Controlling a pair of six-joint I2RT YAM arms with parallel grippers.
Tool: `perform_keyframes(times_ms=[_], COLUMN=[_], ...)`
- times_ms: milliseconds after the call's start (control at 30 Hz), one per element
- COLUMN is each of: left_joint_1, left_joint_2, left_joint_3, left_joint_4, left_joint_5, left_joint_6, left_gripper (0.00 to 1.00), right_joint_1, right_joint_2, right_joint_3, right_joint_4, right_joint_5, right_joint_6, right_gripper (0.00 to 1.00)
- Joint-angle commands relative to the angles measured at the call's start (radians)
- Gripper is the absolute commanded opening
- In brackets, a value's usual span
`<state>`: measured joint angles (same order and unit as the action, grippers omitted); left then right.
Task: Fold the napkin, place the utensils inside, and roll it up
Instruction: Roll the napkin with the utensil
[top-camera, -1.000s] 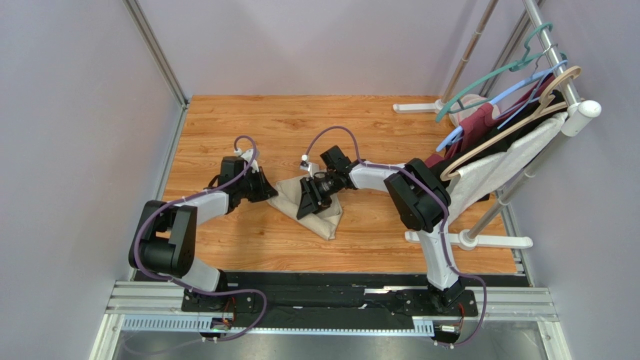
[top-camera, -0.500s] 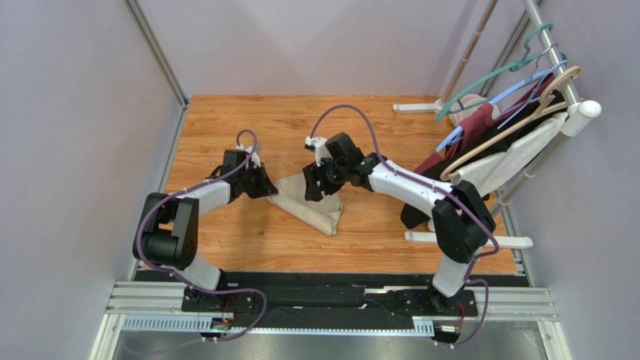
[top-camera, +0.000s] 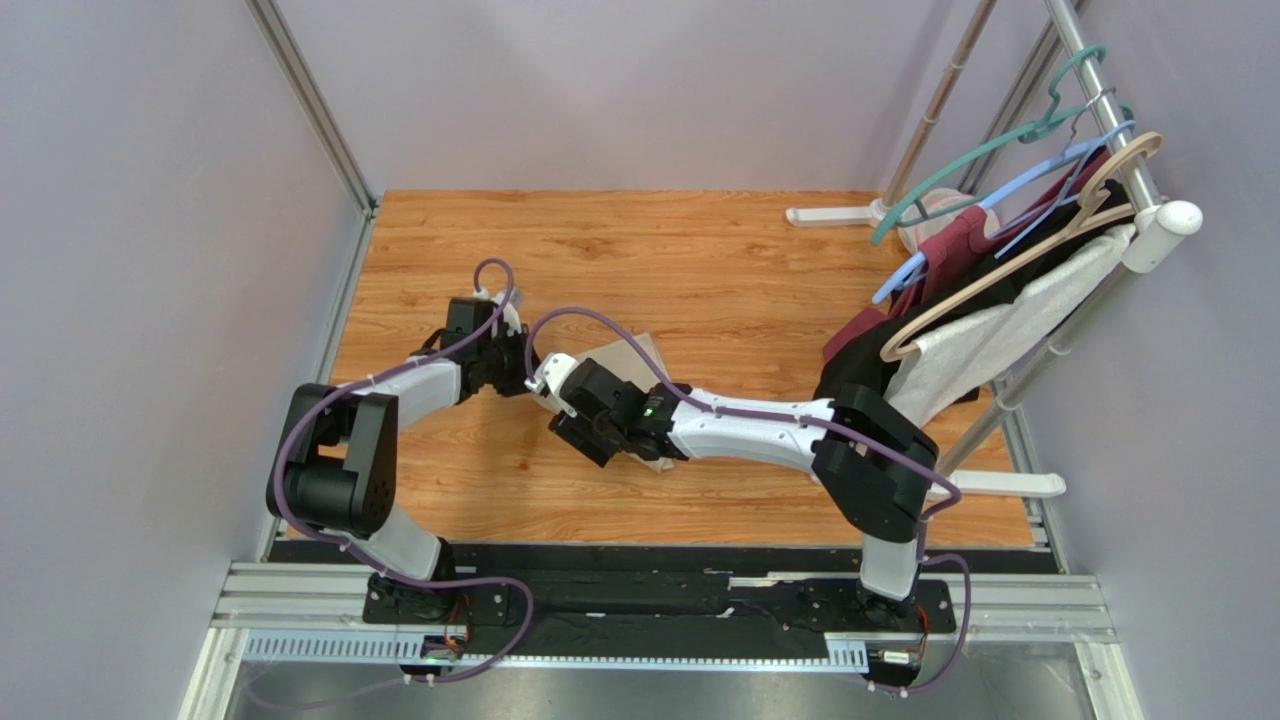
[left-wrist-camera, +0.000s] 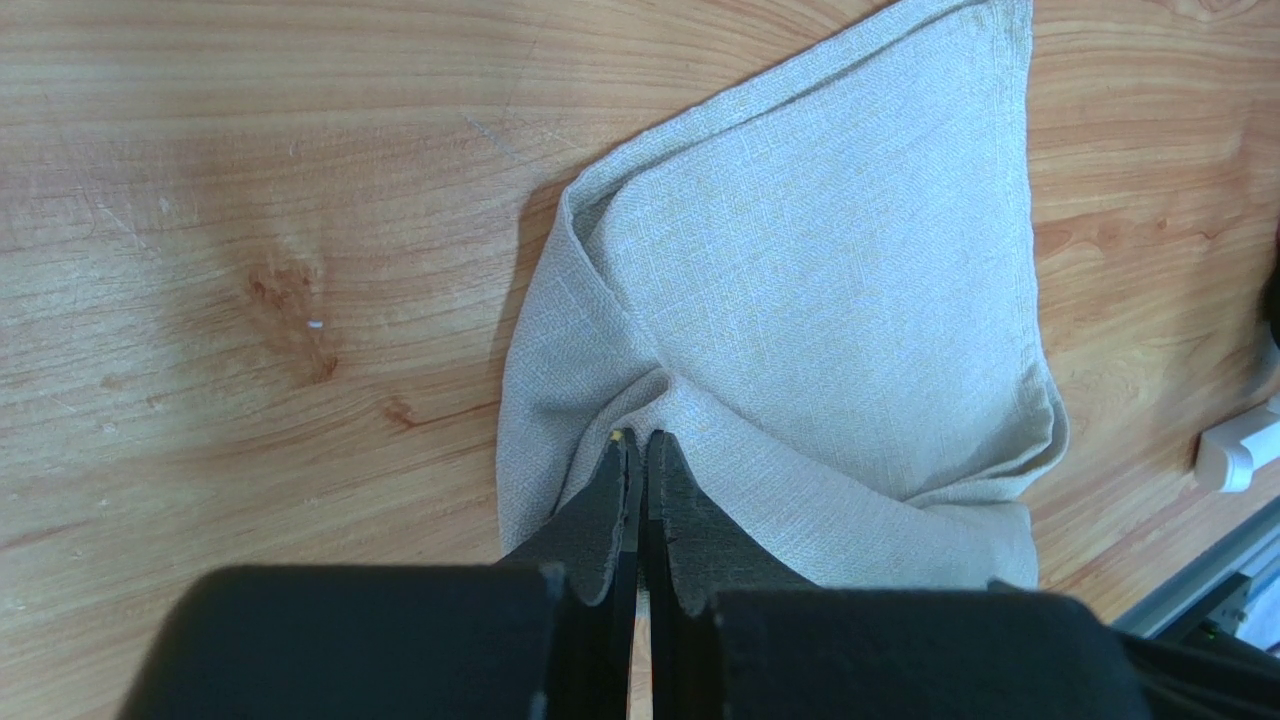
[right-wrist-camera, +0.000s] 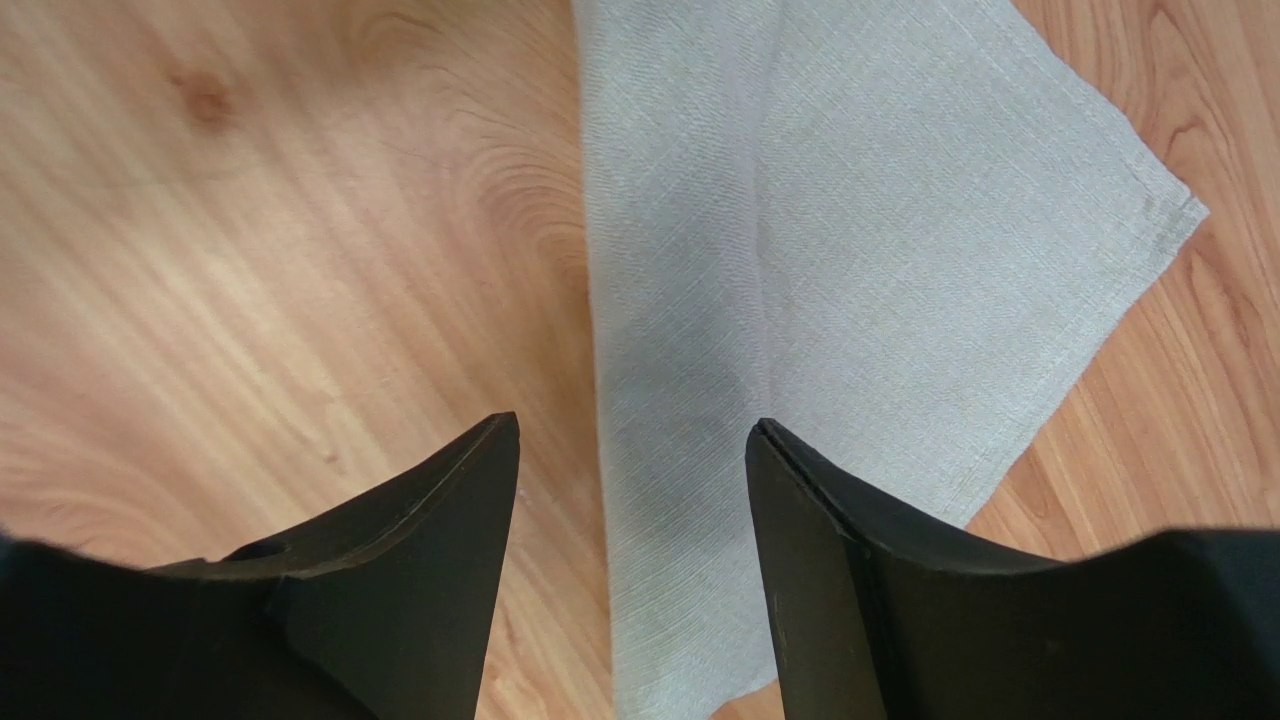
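Observation:
The beige napkin (left-wrist-camera: 842, 285) lies folded and rumpled on the wooden table. In the top view only a corner of the napkin (top-camera: 621, 357) shows behind my right arm. My left gripper (left-wrist-camera: 643, 444) is shut, pinching a raised fold at the napkin's left edge; it also shows in the top view (top-camera: 525, 374). My right gripper (right-wrist-camera: 631, 435) is open and empty, hovering over the napkin's (right-wrist-camera: 872, 225) edge, one finger over bare wood and one over cloth. In the top view the right gripper (top-camera: 580, 431) reaches left across the napkin. The utensils are out of view.
A garment rack (top-camera: 1104, 143) with hangers and maroon and white clothes stands at the right, its white feet (top-camera: 962, 482) on the table. Grey walls close in the left and back. Bare wood table (top-camera: 721, 255) lies behind the arms.
My right gripper has risen a little and turned above the napkin. My left gripper has stayed at the napkin's left edge.

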<state>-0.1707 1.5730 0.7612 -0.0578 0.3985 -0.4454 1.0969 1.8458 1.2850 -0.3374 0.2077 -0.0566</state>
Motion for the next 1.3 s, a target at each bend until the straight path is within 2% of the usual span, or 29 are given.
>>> perform_keyframes(times_ms=[0,633,700,767,867,900,933,967,1000,1067,1167,1267], left_joint_1=[-0.006,-0.007,-0.006,-0.006,-0.006,-0.006,-0.006,-0.006,-0.006,-0.006,-0.006,-0.004], left_joint_2=[0.005,0.013,0.012,0.013,0.009,0.004,0.001,-0.014,-0.022,-0.056,-0.112,-0.159], left_joint_3=[0.032,0.039,0.038,0.038,0.040,0.040,0.041,0.043,0.043,0.041,0.027,0.004], left_joint_4=[-0.007,-0.005,-0.004,-0.004,-0.007,-0.007,-0.005,-0.005,-0.007,-0.013,-0.030,-0.033], left_joint_5=[0.010,0.017,0.016,0.016,0.013,0.013,0.010,-0.001,-0.013,-0.071,-0.162,-0.220], left_joint_6=[0.017,0.020,0.020,0.022,0.024,0.024,0.022,0.019,0.017,0.010,0.002,-0.006], left_gripper=[0.00,0.00,0.00,0.00,0.00,0.02,0.09,0.17,0.38,0.63,0.73,0.76], right_joint_1=[0.004,0.006,0.003,0.001,-0.006,-0.012,-0.017,-0.022,-0.032,-0.048,-0.084,-0.123], right_joint_2=[0.050,0.159,0.165,0.174,0.191,0.194,0.197,0.199,0.194,0.184,0.159,0.158], right_joint_3=[0.013,-0.007,-0.009,-0.006,0.000,0.002,0.005,0.005,0.005,-0.001,-0.010,0.002], right_joint_4=[0.052,0.066,0.067,0.066,0.063,0.055,0.040,0.034,0.028,0.012,-0.005,-0.026], right_joint_5=[0.110,0.096,0.102,0.107,0.114,0.108,0.096,0.053,0.024,-0.066,-0.193,-0.357], right_joint_6=[-0.049,-0.063,-0.060,-0.055,-0.049,-0.045,-0.039,-0.032,-0.026,-0.002,0.029,0.050], right_gripper=[0.61,0.54,0.51,0.44,0.28,0.24,0.19,0.17,0.16,0.13,0.12,0.11])
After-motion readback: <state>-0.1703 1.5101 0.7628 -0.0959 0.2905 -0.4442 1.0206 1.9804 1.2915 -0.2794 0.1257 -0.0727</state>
